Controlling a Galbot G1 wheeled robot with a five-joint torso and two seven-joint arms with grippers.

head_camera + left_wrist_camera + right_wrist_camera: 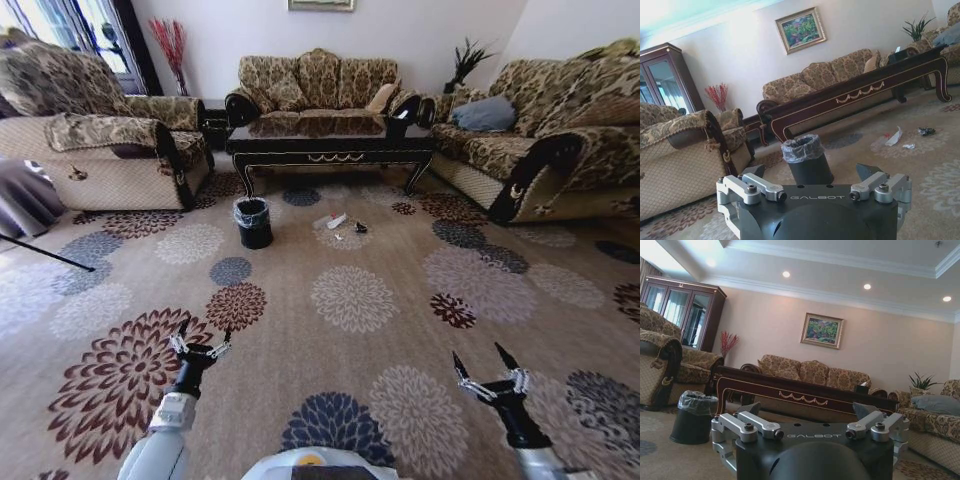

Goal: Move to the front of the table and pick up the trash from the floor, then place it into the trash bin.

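Fingers of both my grippers are spread wide and hold nothing: my left gripper [200, 338] hangs low over the carpet on my left, my right gripper [488, 368] low on my right, each well short of anything to grasp. Step in hand, as I judge it: the approach. I face the long dark table [330, 148] from well back on the patterned floor [350, 300], so the drive to its front is not yet finished and no pickup has begun. The trash [338, 222] lies on the carpet just in front of the table, near its middle; the trash bin [253, 223], a black pail with a thin liner bag, stands upright beside it toward my left, apart from the scraps and from the table legs. Next move, in my estimate, calls for rolling forward until the scraps sit within reach, then bending the torso and lowering one gripper. Count: one table, one bin, two grippers. Of scraps I make out three in the left wrist view, a whitish paper piece [894, 137] with a red bit, a small dark wrapper [926, 131] and a white sliver [908, 146], though at this range there may be smaller bits I cannot separate. Around the table stand three patterned sofas [315, 82].
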